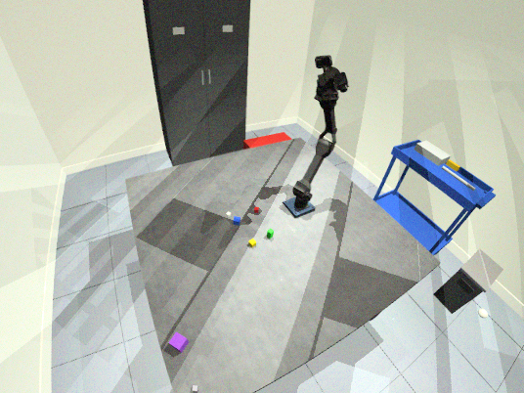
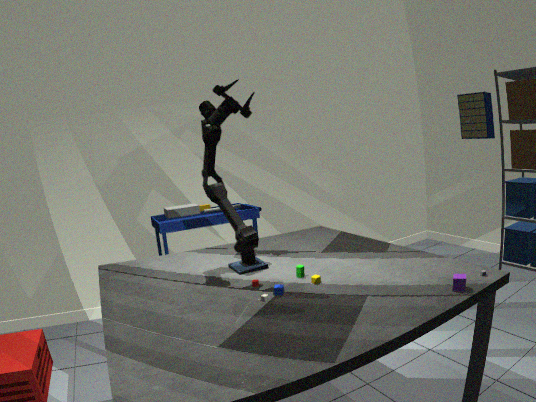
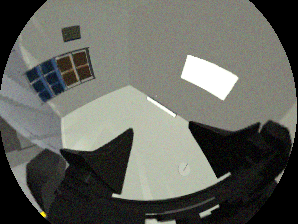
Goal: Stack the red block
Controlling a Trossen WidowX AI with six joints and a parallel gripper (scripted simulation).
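So the black two-fingered metal-look gripper (image 2: 245, 86) (image 3: 161, 128) is up high with its fingers wide apart and nothing in them, probably just parked clear of the blocks. The small red cube block (image 1: 256, 209) (image 2: 255, 283) sits on the grey table (image 1: 254, 313) (image 2: 165, 310), apart from the upright green block tower (image 1: 270, 234) (image 2: 300, 271), likely so there's room to grab it.

Blue (image 1: 237, 221) (image 2: 278, 290), yellow (image 1: 252, 242) (image 2: 316, 279) and purple blocks (image 1: 179, 342) (image 2: 459, 283) well apart from a blue cart (image 1: 435, 182) (image 2: 187, 224).
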